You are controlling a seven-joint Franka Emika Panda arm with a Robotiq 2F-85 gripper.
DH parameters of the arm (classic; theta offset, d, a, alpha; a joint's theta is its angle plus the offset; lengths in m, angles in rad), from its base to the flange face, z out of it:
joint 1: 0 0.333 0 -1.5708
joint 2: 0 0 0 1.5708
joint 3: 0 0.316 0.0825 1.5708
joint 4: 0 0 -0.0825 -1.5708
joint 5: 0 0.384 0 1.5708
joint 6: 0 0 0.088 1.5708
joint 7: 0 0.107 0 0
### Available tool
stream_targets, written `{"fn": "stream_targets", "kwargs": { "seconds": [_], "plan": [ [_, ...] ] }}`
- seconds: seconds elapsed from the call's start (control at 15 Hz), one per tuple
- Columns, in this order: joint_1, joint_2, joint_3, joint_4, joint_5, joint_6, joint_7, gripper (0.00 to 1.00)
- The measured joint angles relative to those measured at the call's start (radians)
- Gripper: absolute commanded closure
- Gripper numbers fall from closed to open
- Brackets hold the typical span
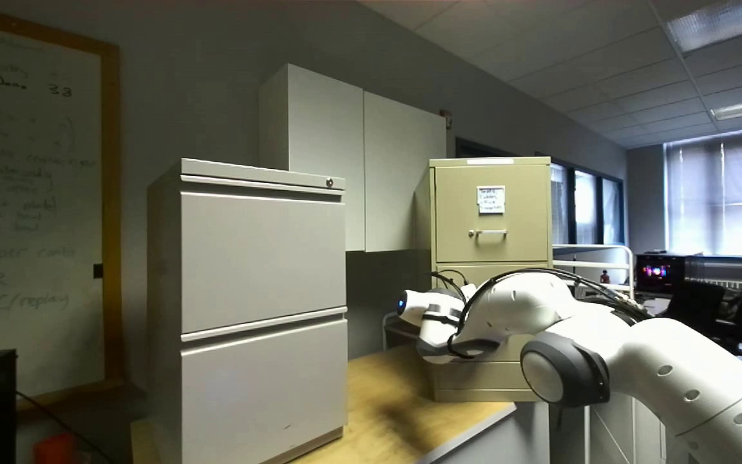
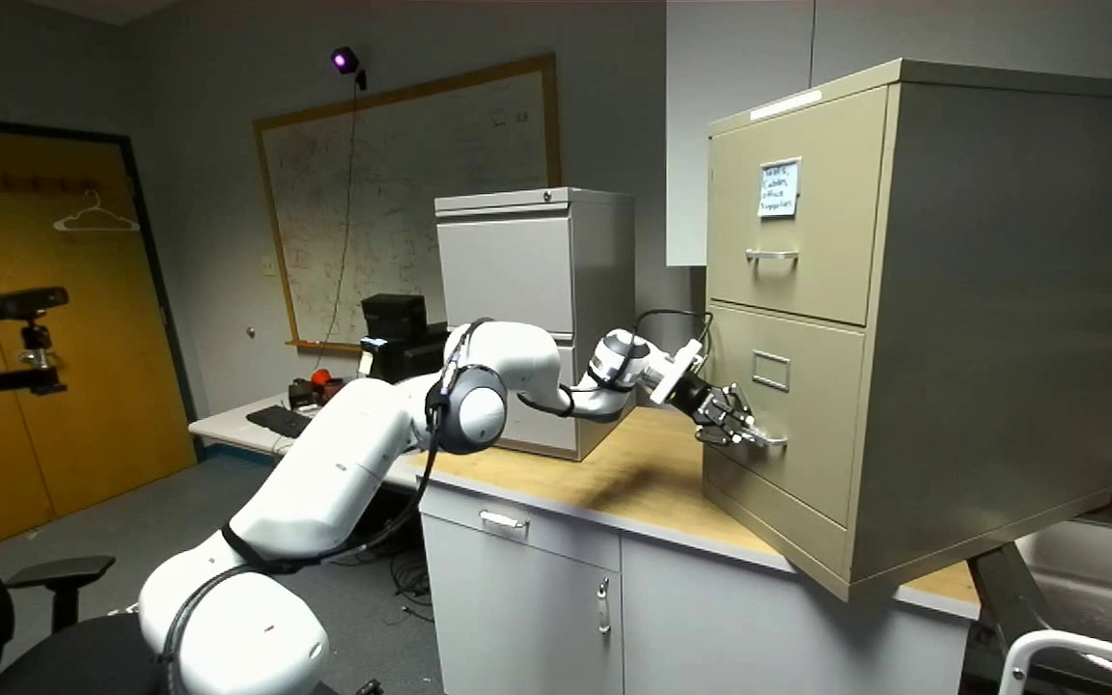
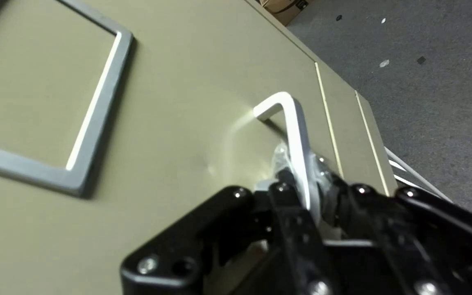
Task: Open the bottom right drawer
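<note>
As a white robot arm (image 2: 517,355) reaches over a wooden countertop (image 2: 653,454), the gripper (image 3: 303,166) holds the metal handle (image 3: 297,135) of the bottom right drawer (image 2: 812,410), the lower front of a beige filing cabinet (image 2: 1000,319); the gripper's fingers (image 3: 328,184) are closed on the handle from either side in the wrist view; the drawer looks flush with the cabinet; a pale-grey cabinet (image 1: 261,258) stands apart on the same countertop in both exterior views.
</note>
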Motion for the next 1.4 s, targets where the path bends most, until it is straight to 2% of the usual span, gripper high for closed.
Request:
{"fn": "stream_targets", "kwargs": {
  "seconds": [0.47,0.87,1.4],
  "plan": [
    [-0.015,-0.097,0.036,-0.136,-0.020,0.067,-0.043,0.96],
    [0.013,-0.164,0.047,-0.258,-0.081,0.040,0.046,0.96],
    [0.029,-0.312,0.102,-0.473,-0.115,-0.010,0.143,0.96]
  ]
}}
